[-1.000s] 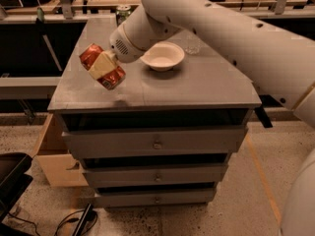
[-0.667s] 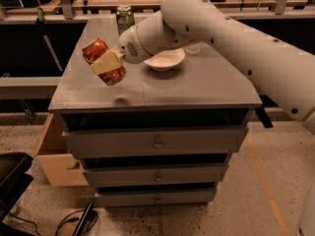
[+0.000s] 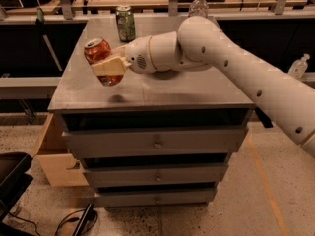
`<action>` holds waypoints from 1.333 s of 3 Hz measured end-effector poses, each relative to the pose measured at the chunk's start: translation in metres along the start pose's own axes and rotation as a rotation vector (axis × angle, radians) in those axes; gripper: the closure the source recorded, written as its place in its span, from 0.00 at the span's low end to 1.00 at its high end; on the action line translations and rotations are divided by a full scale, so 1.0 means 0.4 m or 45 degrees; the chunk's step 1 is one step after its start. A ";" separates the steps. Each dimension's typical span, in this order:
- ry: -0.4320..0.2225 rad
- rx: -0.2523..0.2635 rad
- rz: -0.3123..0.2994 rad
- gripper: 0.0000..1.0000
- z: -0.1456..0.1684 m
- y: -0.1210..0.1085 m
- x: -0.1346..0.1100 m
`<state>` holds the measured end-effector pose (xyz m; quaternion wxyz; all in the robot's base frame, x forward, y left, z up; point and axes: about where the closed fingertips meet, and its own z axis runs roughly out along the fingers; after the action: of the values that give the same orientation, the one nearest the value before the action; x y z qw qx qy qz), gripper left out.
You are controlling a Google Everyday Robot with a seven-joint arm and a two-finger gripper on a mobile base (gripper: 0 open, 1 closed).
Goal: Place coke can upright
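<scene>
the coke can (image 3: 95, 53) is clasped around its middle by the gripper (image 3: 106, 66) and held just above the left part of the cabinet top (image 3: 197, 90), slightly tilted, silver end up. it is not yet set down; lowering and release are judged to remain.

I see the red, silver-topped coke can (image 3: 94, 51) in my cream gripper (image 3: 107, 68) over the grey cabinet top (image 3: 197, 90), left side; green can (image 3: 125, 23) behind; white arm (image 3: 236, 63).
</scene>
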<state>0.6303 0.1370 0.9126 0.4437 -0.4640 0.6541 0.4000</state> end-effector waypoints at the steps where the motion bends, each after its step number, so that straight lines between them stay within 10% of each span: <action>1: -0.129 -0.036 -0.047 1.00 0.022 0.025 0.006; 4: -0.251 -0.033 -0.138 1.00 0.095 0.107 0.004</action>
<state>0.5970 0.1826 0.9049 0.5208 -0.4628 0.5761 0.4275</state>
